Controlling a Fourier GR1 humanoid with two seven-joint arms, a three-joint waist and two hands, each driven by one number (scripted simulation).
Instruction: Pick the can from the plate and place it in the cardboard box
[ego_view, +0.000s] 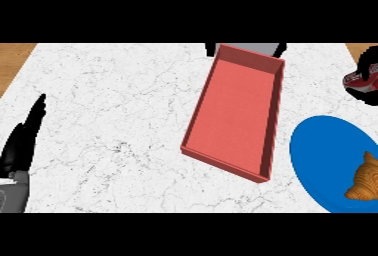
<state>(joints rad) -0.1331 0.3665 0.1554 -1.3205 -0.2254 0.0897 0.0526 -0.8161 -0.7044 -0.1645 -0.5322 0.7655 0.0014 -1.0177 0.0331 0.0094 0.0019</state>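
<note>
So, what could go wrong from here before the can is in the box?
The right robot hand curls round a red and white thing, likely the can, half out of view, so the hold cannot be checked. The box is narrow and slanted; the can might clip its right wall or land on the rim.

Bare white marble counter (125, 100) lies open across the left and centre of the frame. The long red cardboard box (236, 110) blocks the middle right, its walls raised. The round blue plate (325, 150) with a brown croissant (365, 179) fills the lower right.
</note>
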